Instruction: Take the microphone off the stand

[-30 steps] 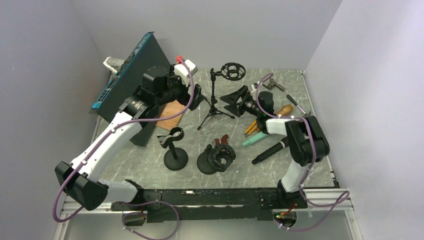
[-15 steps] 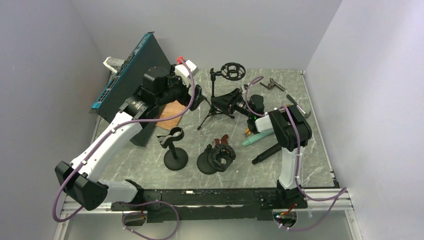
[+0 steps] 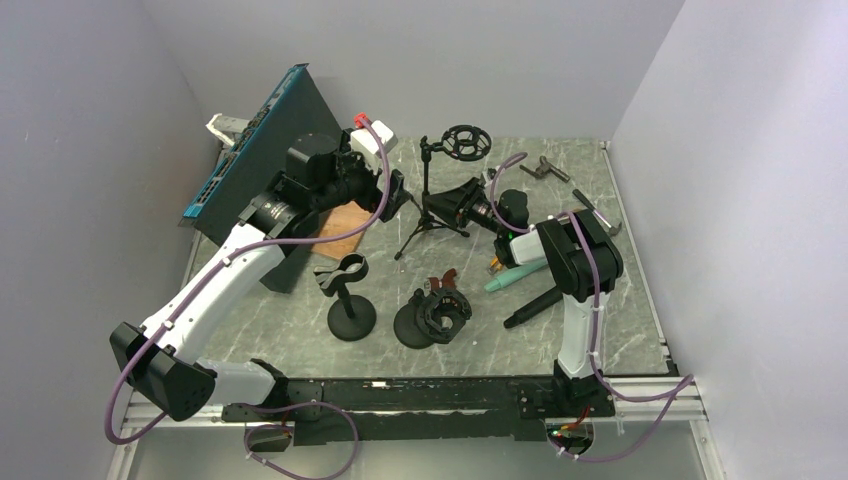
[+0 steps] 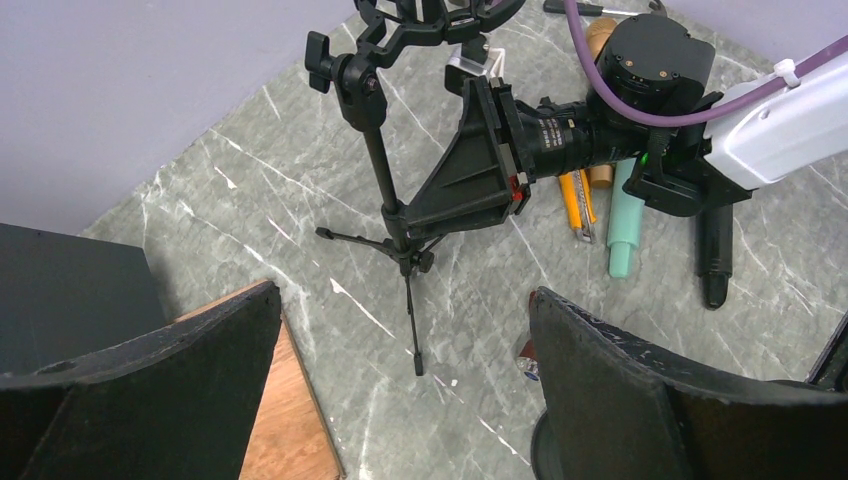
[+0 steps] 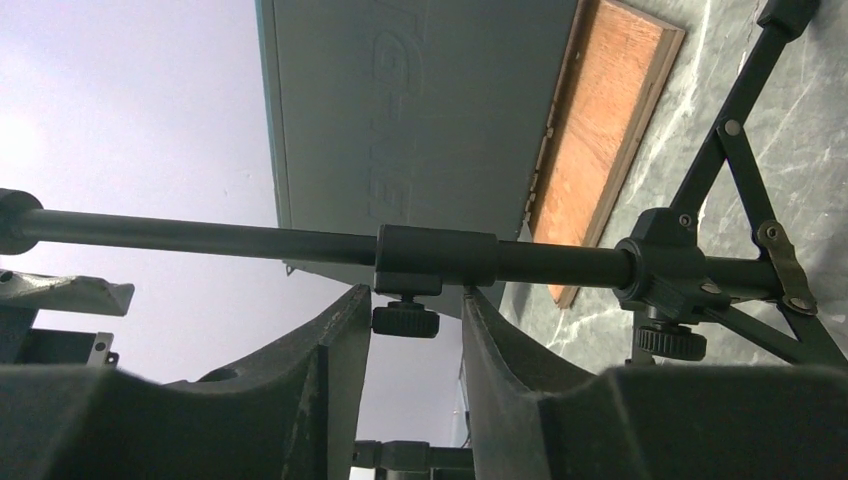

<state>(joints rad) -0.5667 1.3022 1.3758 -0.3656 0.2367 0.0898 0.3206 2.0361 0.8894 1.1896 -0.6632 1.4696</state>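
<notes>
On the marble table [image 3: 300, 330], right claw [image 3: 443, 203] has reached stand [image 4: 380, 150] (jaws straddling pole's knob).

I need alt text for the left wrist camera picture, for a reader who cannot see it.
A black tripod stand stands on the grey stone table, with the right gripper at its pole just above the legs. The open fingers of the left gripper frame the bottom of the picture.

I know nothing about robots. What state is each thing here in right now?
Left gripper: open, holding nothing.
Right gripper: fingers either side of the pole's knob, grip unclear.
Tripod stand: upright, top ring looks empty.
Round-base stand: upright, clip empty.
Black microphone: lying flat.
Teal microphone: lying flat.
</notes>
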